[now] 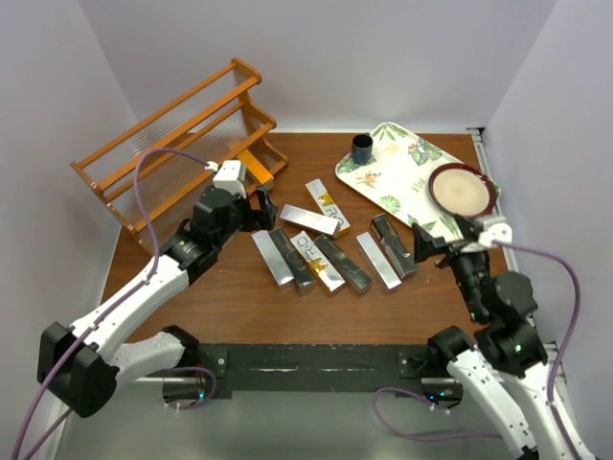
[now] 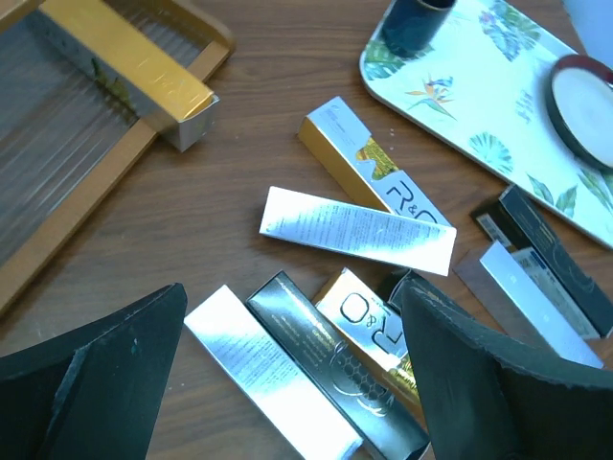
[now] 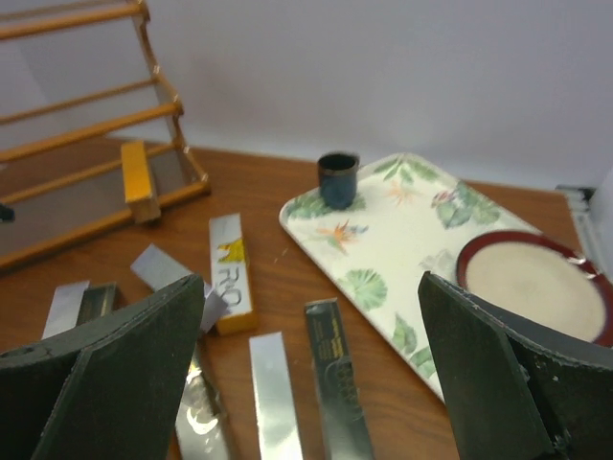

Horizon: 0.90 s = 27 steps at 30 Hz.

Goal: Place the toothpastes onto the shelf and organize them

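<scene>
Left wrist: toothpastes below parted jaws.

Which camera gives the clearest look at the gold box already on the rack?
The left wrist view: the gold box lies large on the shelf slats. The right wrist view shows it small; the top view shows it small too, beside the left arm.

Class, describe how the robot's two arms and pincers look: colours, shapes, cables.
The left arm and right arm have white shells with black joints and bases. A purple cable loops along each. Near each wrist sits a white camera block. The left pincer and right pincer are matte black with broad, wedge-shaped fingers.
</scene>
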Tool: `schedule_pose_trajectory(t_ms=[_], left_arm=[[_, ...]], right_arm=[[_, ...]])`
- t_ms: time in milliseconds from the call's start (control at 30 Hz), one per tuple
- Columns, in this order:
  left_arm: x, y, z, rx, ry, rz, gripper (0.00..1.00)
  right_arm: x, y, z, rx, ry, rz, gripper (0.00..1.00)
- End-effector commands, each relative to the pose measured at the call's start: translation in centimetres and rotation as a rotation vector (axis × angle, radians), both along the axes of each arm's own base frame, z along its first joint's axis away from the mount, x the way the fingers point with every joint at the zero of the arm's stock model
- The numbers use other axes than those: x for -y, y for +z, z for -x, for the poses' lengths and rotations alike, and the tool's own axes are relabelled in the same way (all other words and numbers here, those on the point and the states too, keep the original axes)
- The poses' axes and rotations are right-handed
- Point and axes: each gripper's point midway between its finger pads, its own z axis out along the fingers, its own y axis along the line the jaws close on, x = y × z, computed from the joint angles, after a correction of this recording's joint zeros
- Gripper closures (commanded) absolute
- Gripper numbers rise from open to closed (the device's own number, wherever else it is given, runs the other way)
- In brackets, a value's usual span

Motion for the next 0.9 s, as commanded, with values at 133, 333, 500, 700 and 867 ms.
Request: schedule_pose_trajectory(t_ms=[133, 333, 500, 700, 867], left_arm=[[0.4, 1.1, 2.9, 0.138, -0.197, -0.058, 0.00], [0.1, 2.1, 4.5, 0.189, -0.251, -0.079, 0.00], [-1.0, 4.0, 5.1, 0.293, -0.256, -0.133, 0.00], [-2.7, 3.0, 5.3, 0.339, -0.193, -0.168, 0.00], [-3.8, 3.0, 5.0, 0.322, -0.138, -0.194, 0.00]], right_arm=[[-8.7, -4.5, -2.9, -0.441, 0.312, -0.027, 0.01], [-12.0, -8.5, -4.3, -0.667, 0.403, -0.054, 0.01], [-12.2, -11.1, -5.4, -0.786, 0.356, -0.009, 0.01], [-14.9, -14.5, -5.0, -0.868, 0.372, 0.104, 0.01], [-18.6, -16.6, -5.2, -0.898, 0.396, 0.198, 0.04]])
